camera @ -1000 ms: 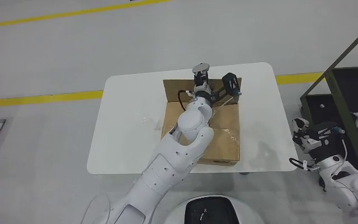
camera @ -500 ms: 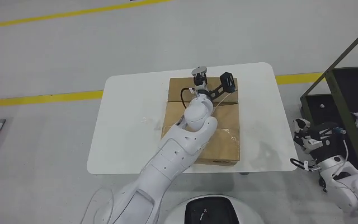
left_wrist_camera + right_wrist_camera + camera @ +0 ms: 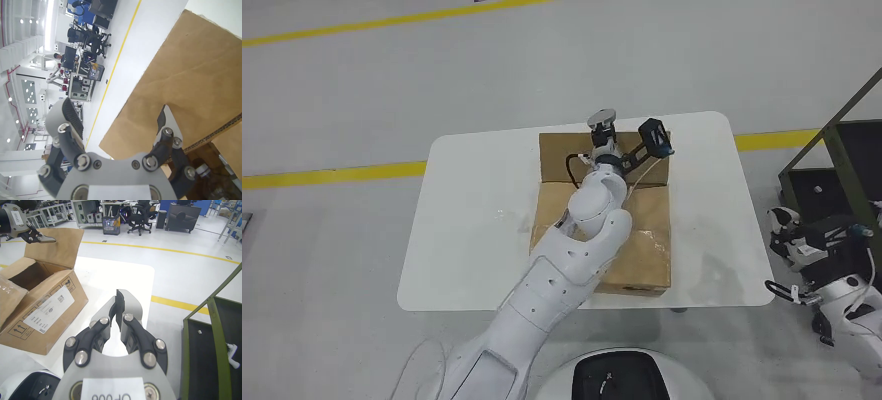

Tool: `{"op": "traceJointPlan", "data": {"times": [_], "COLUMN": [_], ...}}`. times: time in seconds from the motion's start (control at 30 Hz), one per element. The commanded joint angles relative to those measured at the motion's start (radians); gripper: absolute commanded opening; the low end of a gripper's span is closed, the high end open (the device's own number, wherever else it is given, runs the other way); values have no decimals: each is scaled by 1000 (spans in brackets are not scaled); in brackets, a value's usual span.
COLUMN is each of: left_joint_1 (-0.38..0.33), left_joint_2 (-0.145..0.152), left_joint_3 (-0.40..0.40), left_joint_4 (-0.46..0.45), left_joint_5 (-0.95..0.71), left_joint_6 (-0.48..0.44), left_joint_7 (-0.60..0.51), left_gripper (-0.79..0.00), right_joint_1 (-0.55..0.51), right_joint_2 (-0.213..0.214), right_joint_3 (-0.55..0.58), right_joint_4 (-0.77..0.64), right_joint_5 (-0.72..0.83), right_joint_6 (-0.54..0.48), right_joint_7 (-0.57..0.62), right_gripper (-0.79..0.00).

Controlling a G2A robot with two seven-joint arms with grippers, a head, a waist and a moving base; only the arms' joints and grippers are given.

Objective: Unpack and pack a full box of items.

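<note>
Flap (image 3: 179, 75) of box (image 3: 47, 306) against left gripper (image 3: 113, 108) (fingers apart); right gripper (image 3: 119, 298) pinched together.

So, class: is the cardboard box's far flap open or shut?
Open: the flap stands raised above the box, its dark inside showing.

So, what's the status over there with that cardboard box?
Left gripper open at the raised far flap of the box. Right gripper shut, empty, off beside the table. A second flap covers part of the top.
</note>
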Motion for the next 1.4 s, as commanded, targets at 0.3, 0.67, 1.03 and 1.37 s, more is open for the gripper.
{"op": "traceJointPlan", "data": {"times": [0.3,0.67,1.03,1.37], "left_joint_1": [442,693,693,693], "left_joint_2": [99,142,142,142], "left_joint_3": [-299,-520,-520,-520], "left_joint_4": [-643,-935,-935,-935], "left_joint_5": [-75,-239,-239,-239], "left_joint_6": [-377,-607,-607,-607], "left_joint_7": [-18,-25,-25,-25], "left_gripper": [0,0,0,0], "right_joint_1": [56,130,153,364], "right_joint_2": [30,57,60,81], "right_joint_3": [26,-44,-76,-221], "right_joint_4": [-9,2,34,123], "right_joint_5": [106,113,226,505], "right_joint_6": [-450,-629,-617,-505], "right_joint_7": [118,246,261,584], "right_gripper": [-785,-785,-785,-757]}}
